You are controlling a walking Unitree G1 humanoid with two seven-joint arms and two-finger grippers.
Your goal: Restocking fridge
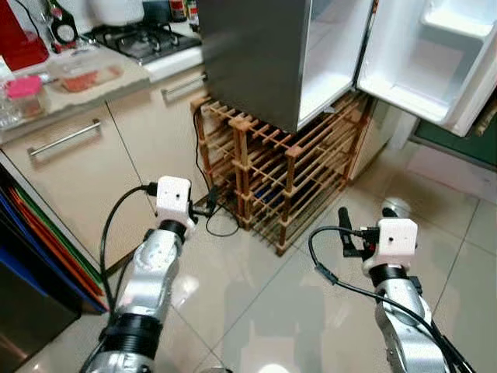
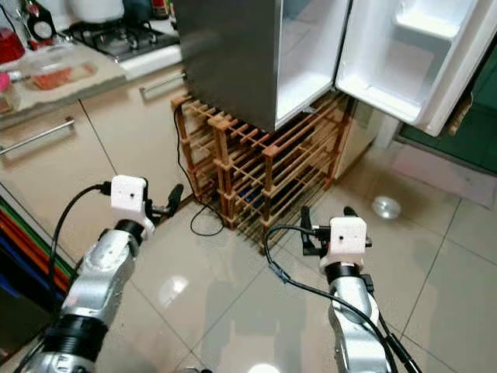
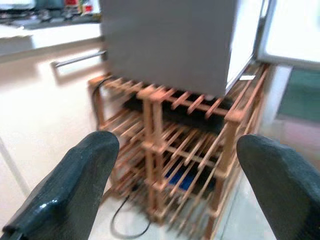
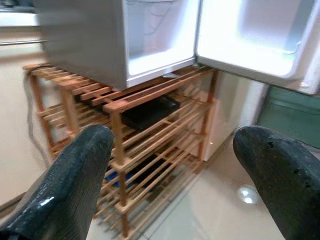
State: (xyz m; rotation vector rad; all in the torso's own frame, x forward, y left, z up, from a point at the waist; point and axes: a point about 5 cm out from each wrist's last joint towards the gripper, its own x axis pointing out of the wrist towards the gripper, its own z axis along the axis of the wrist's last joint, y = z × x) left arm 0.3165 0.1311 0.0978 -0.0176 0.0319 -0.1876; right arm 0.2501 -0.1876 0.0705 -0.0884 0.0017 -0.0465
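A grey fridge (image 1: 256, 54) stands on a wooden slatted rack (image 1: 272, 163). Its door (image 1: 435, 54) is swung wide to the right, and the white inside that shows holds nothing. My left gripper (image 1: 210, 202) hangs high above the floor tiles, left of the rack, open and empty; through its fingers (image 3: 75, 190) I see the rack and the fridge's grey side. My right gripper (image 1: 365, 221) hovers in front of the rack's right end, also open with nothing between its fingers (image 4: 65, 190). A dark flat object (image 4: 147, 111) lies on a rack shelf.
Beige cabinets (image 1: 70, 171) with bar handles run along the left under a counter (image 1: 78, 78) holding food containers and a gas hob (image 1: 144, 39). A black cable (image 1: 221, 225) loops on the floor by the rack. Coloured boards (image 1: 39, 241) lean at the far left. Glossy tiles lie ahead.
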